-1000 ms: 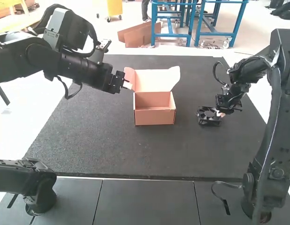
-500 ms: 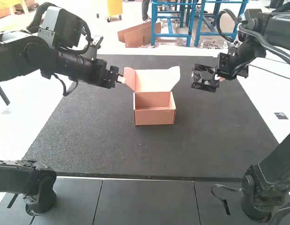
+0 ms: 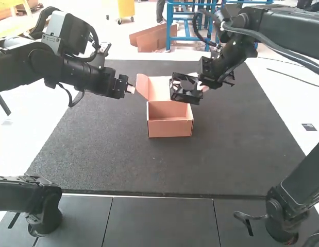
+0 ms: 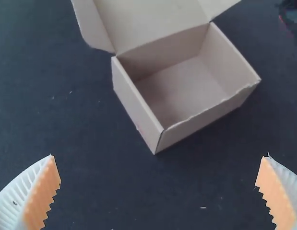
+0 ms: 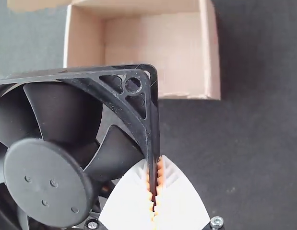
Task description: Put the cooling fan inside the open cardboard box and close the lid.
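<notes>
The right tool (image 3: pixel 204 85) is gripping the cooling fan (image 3: pixel 185 89) tightly by one edge of its frame; its ribbed fingers (image 5: pixel 134 201) are pressing together on the thin black rim. The fan is hanging tilted in the air just above the cardboard box (image 3: pixel 169 126), not yet inside it. The box is standing on the black mat (image 3: pixel 97 149) that is covering the tabletop (image 3: pixel 164 221); its lid (image 3: pixel 158 86) is standing up at the back. The left tool (image 3: pixel 129 88) is hovering just beside the lid's side flap (image 3: pixel 142 85); its fingers are spreading wide and holding nothing; I cannot tell whether it is touching the flap.
</notes>
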`<action>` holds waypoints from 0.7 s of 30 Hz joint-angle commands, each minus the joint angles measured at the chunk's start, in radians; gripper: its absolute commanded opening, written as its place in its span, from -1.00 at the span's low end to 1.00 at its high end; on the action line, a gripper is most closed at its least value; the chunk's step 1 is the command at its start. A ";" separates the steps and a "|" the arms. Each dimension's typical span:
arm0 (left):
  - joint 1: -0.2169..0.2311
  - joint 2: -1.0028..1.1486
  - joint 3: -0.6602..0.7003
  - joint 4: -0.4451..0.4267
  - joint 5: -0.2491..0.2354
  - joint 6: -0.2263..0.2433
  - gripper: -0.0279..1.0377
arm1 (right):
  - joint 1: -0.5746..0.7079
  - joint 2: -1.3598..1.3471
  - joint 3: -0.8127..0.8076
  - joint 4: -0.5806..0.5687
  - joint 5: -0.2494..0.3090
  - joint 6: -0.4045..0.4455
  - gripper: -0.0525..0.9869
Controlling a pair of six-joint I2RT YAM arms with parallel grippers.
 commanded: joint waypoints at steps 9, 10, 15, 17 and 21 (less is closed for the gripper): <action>0.002 -0.028 -0.010 -0.011 -0.008 0.007 0.87 | 0.066 0.138 0.043 0.100 0.043 0.038 -0.91; 0.002 -0.030 -0.010 -0.013 -0.008 0.007 0.87 | 0.065 0.158 0.047 0.108 0.043 0.029 -0.91; 0.001 -0.033 -0.010 -0.019 -0.008 0.007 0.87 | 0.049 0.244 0.077 0.171 0.069 -0.014 -0.91; 0.001 -0.033 -0.010 -0.022 -0.008 0.007 0.87 | 0.035 0.284 0.098 0.191 0.074 -0.043 -0.91; 0.001 -0.033 -0.010 -0.028 -0.008 0.007 0.87 | 0.014 0.359 0.153 0.197 0.094 -0.087 -0.91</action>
